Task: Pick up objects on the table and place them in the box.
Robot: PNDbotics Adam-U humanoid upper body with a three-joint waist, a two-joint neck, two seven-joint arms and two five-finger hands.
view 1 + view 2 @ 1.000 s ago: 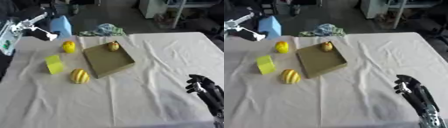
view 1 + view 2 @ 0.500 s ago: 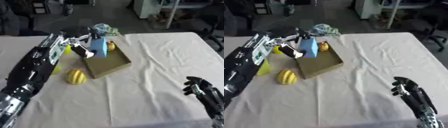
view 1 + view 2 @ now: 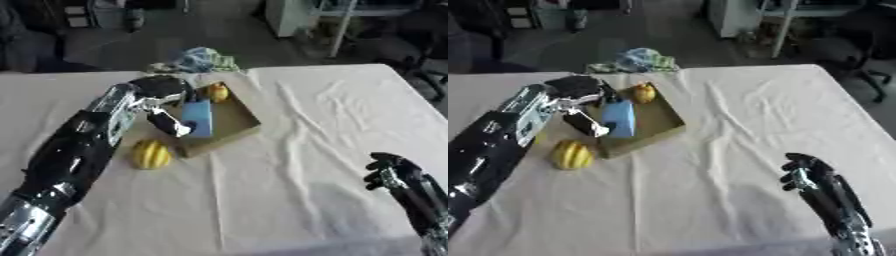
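Observation:
A shallow brown box (image 3: pixel 236 122) lies on the white cloth-covered table (image 3: pixel 315 125). My left arm reaches in from the lower left, and my left hand (image 3: pixel 160 90) is shut on a light blue block (image 3: pixel 198 117) that it holds in the air above the box's left part. At the box's far corner lies a small yellow-orange fruit (image 3: pixel 217 92). A yellow ribbed squash (image 3: pixel 150 154) rests on the cloth just left of the box's near corner. My right hand (image 3: pixel 807 175) rests open at the lower right, away from everything.
A crumpled blue-green cloth (image 3: pixel 199 59) lies at the table's far edge behind the box. My left arm (image 3: pixel 83 145) covers the table's left part. Chairs and furniture stand beyond the far edge.
My left hand has carried the blue block from the far left over to the box and is lowering it. The camera has shifted too. The right hand has stayed put.

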